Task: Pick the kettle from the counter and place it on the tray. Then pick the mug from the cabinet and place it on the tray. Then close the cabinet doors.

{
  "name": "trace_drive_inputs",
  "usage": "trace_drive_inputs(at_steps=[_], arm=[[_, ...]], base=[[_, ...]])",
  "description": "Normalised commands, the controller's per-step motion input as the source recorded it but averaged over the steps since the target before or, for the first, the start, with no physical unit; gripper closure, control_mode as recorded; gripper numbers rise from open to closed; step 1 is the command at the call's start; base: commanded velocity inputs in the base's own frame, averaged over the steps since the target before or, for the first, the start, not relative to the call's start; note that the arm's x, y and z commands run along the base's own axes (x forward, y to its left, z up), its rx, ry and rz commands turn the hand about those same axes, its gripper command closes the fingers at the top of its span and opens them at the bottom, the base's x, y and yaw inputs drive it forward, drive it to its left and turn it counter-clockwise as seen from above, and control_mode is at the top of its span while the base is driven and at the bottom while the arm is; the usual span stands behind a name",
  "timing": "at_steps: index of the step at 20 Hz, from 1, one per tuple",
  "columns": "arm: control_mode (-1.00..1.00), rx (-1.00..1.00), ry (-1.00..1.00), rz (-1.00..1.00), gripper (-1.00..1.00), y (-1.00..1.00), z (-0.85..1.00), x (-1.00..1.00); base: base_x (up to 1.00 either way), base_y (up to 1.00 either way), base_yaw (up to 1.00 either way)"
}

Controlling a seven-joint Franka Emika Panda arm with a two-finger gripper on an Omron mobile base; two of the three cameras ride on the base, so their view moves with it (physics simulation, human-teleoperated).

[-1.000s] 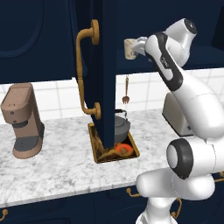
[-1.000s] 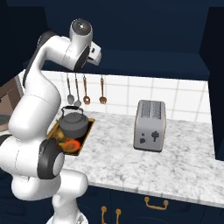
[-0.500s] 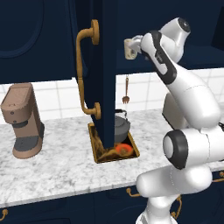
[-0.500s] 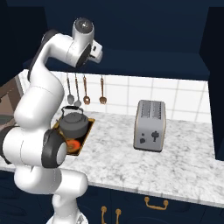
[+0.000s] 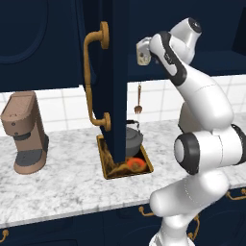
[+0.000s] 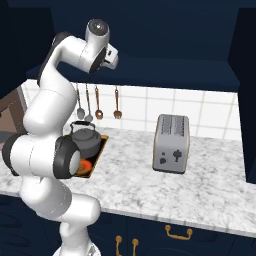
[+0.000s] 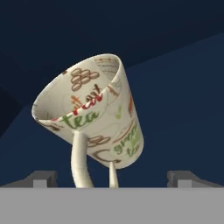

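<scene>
Looking along the tool [image 7: 112, 178], you see the mug [image 7: 94, 114] tilted straight ahead inside the cabinet [image 5: 192, 29], its handle pointing back between the wide-spread tips, which grip nothing. The tray [image 5: 106, 163] lies well below on the counter [image 5: 62, 185], already carrying the kettle [image 5: 134, 138]; you would need to close on the handle first.

The kettle [image 5: 132, 139] is seated upright on the tray [image 5: 110, 169] on the counter [image 5: 67, 182]. The cream mug [image 7: 94, 109], printed with "tea" lettering, is seen tilted within the cabinet [image 6: 165, 65]. Both doors are found open.
</scene>
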Motion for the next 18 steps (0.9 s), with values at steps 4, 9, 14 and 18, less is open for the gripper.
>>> trace_drive_inputs(at_steps=[4, 9, 14, 18], arm=[[-1.0, 0.0, 0.0, 0.0, -1.0, 0.0, 0.0, 0.06], [-1.0, 0.0, 0.0, 0.0, 1.0, 0.0, 0.0, 0.0], [-1.0, 0.0, 0.0, 0.0, 1.0, 0.0, 0.0, 0.0], [-1.0, 0.0, -0.01, 0.0, 1.0, 0.0, 0.0, 0.0]], base=[[0.0, 0.0, 0.0], [0.0, 0.0, 0.0], [0.0, 0.0, 0.0], [0.0, 0.0, 0.0]])
